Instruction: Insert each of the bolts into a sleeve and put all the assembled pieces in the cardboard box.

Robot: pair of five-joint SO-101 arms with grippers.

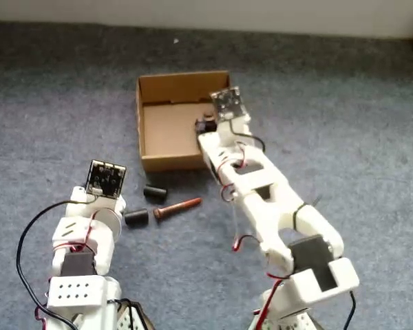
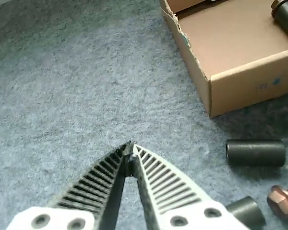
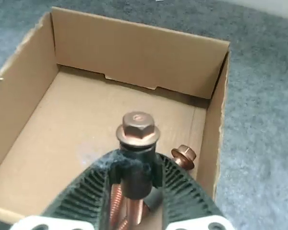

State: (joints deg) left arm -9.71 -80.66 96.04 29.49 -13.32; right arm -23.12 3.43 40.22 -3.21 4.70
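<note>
Grey-blue carpet point(image 1: 344, 103) covers the floor, meeting a pale wall point(image 1: 261, 14) behind.

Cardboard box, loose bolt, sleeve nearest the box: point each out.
cardboard box point(image 1: 166, 163): high view, on the front outer wall.
loose bolt point(image 1: 180, 206): high view, on the middle of the shank.
sleeve nearest the box point(image 1: 155, 193): high view, on the middle of its side.

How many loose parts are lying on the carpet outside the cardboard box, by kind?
Copper bolts: 1
Black sleeves: 2
Total: 3
</note>
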